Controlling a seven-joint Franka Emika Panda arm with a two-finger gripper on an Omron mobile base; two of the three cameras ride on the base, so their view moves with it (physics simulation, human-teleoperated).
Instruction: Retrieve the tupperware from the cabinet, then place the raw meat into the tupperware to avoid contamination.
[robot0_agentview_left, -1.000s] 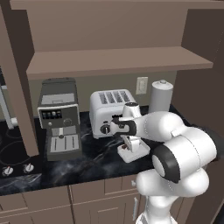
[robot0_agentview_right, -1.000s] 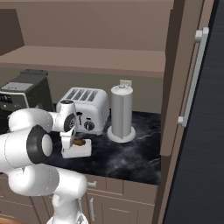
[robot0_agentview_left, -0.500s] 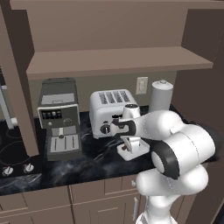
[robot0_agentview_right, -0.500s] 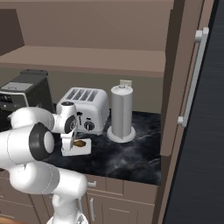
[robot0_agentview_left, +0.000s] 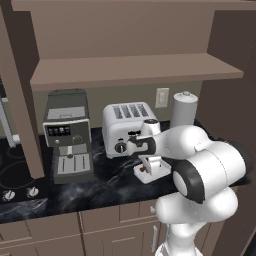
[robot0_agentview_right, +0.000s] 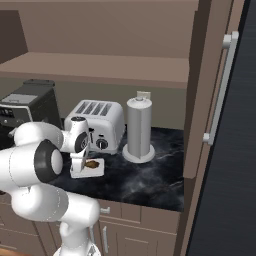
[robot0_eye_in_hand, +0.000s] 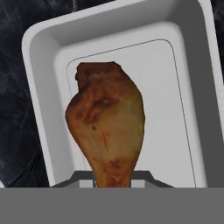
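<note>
Gripping the narrow end of the drumstick (robot0_eye_in_hand: 105, 118), the gripper (robot0_eye_in_hand: 112, 180) has its jaws drawn close together, a small gap apart, with one fingertip on either side of the meat. The drumstick's thick end points away from the fingertips, over the inside of the white tupperware (robot0_eye_in_hand: 45, 109); whether its underside touches the bottom is hard to tell. The tupperware sits on the dark marbled worktop (robot0_agentview_right: 155, 185), in front of the toaster (robot0_agentview_left: 112, 125) and apart from it. The white arm (robot0_agentview_left: 215, 170) reaches in from in front of the toaster, its hand low over the tupperware. To the left of the toaster stands the coffee machine (robot0_agentview_left: 70, 135), and to its right the tall grey cylinder (robot0_agentview_right: 139, 130) on a round base. Above the toaster runs the shelf (robot0_agentview_left: 130, 67) of the brown cabinet (robot0_agentview_left: 125, 30), and well to the toaster's right is a cabinet door with a long silver handle (robot0_agentview_right: 223, 85). A wall socket (robot0_agentview_left: 162, 97) shows behind the toaster, toward its right.
</note>
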